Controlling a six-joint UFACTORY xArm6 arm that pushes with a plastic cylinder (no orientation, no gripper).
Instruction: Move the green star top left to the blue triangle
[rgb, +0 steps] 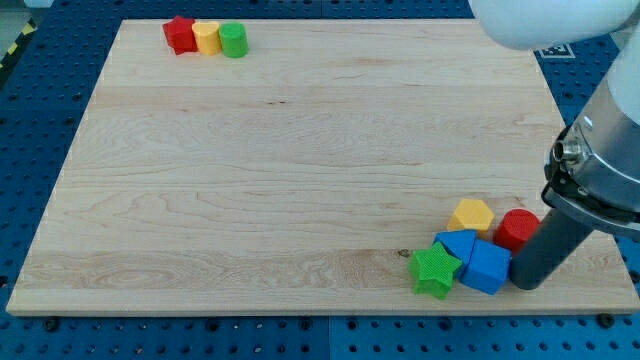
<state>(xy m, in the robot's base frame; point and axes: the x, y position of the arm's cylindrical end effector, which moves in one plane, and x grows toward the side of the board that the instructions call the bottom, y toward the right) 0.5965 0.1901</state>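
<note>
Locating the target: green star (434, 271) lies near the view's bottom right of the tabletop (300, 180), touching the blue triangle (457, 246) on its lower left.
Neighbours: blue cube (488, 267) just right of the star; yellow hexagon (471, 215) and red cylinder (517, 229) behind the cluster.
Tool: a plain rod with nothing to open or close; my tip (524, 284) sits just right of the blue cube, apart from the star.
Risk, as I judge it: pushing from this side would drive the cube into the star and triangle together, scattering the cluster or sliding blocks off the near edge.
Far group: red star (180, 35), yellow block (207, 38), green cylinder (234, 41) at the view's top left.
Containers: none visible.
</note>
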